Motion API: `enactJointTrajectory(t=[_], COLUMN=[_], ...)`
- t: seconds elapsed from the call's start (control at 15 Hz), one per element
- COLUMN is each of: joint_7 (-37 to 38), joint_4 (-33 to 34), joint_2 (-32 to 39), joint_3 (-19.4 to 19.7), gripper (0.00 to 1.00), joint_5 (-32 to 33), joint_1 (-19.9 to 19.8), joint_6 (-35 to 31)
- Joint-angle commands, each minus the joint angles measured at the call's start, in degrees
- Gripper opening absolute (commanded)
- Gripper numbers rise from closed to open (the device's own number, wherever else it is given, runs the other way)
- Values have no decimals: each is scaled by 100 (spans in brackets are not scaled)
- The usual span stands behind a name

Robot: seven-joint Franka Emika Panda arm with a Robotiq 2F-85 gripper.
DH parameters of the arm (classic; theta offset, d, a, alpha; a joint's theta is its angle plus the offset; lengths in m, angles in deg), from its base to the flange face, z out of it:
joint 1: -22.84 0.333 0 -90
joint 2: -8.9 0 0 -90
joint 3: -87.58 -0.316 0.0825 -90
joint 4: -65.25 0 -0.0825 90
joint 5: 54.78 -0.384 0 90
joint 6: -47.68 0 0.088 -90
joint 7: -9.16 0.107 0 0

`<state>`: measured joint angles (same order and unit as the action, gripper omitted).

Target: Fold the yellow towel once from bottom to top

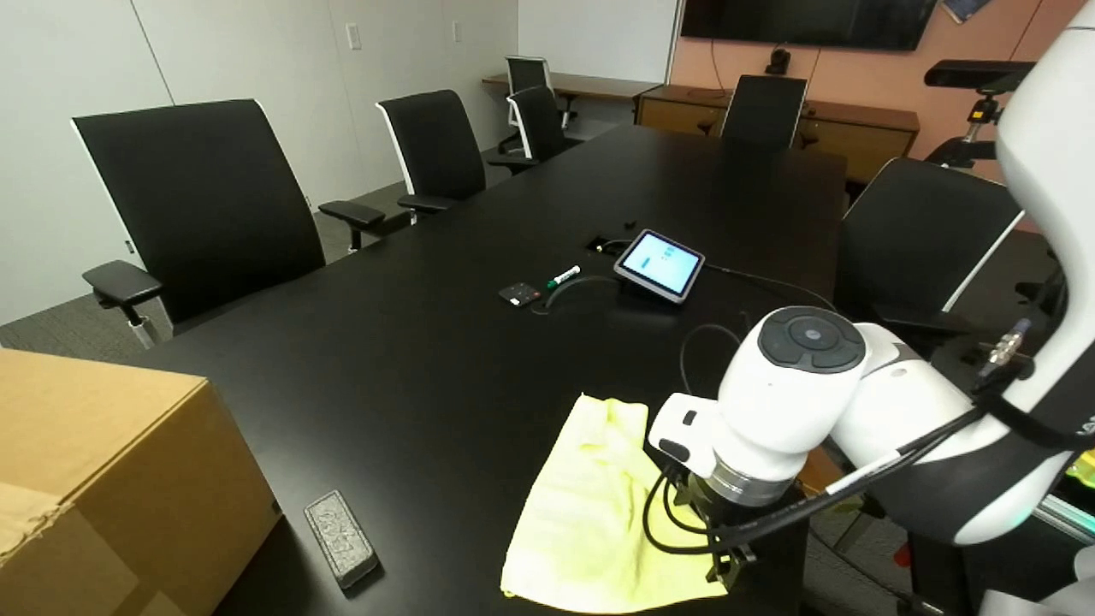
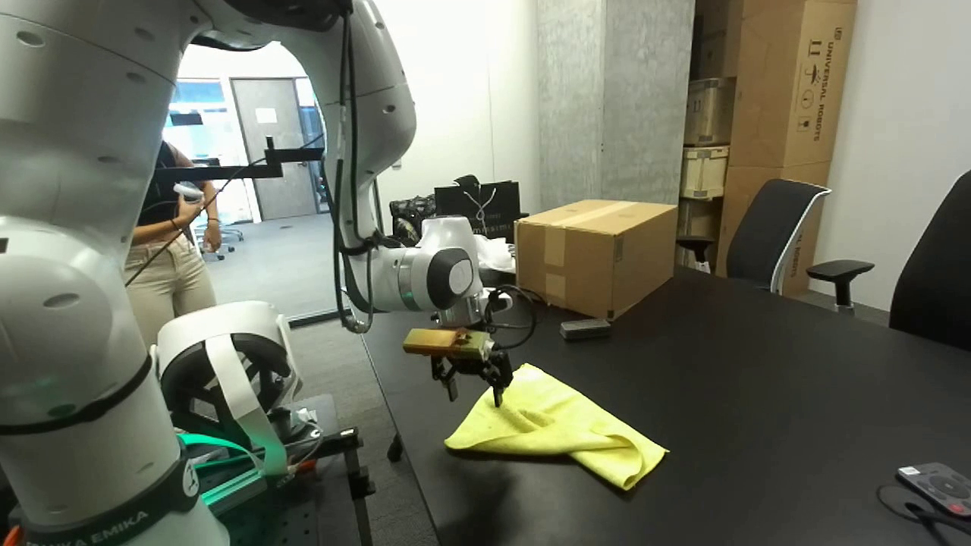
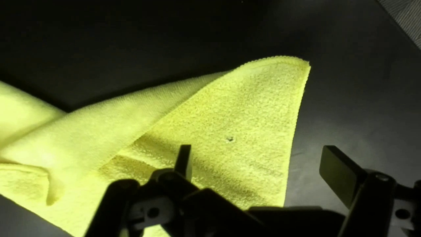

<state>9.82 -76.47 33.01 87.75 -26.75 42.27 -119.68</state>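
Yellow towel (image 2: 557, 425) on the smooth black table (image 2: 728, 387), near its edge. We note the nubby pile, stitched hem and irregular, rippled outline; a diagonal crease shows in the wrist view. The white arm (image 2: 381, 125) reaches over the table, its gripper (image 2: 475, 397) pointing downward above the towel; we see the jaws spread apart, one over the pile, one beyond the hem. In an exterior view the long axis runs lengthwise along the table, the narrower end directed roughly toward the tablet (image 1: 659, 264).
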Motion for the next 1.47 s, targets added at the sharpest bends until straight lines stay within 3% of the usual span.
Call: enactJointTrajectory(t=[0.0,0.4,0.73,1.13,1.4], joint_7=[-912,-2636,-4037,-5742,-6899], joint_4=[-394,-480,-408,-329,-240], joint_2=[-122,104,383,730,780], joint_3=[-183,-499,-1012,-1494,-1459], gripper=[100,100,100,100,100], joint_5=[337,709,884,880,973], joint_1=[-312,-913,-1524,-1920,-1939], joint_6=[-392,-543,-536,-381,-257])
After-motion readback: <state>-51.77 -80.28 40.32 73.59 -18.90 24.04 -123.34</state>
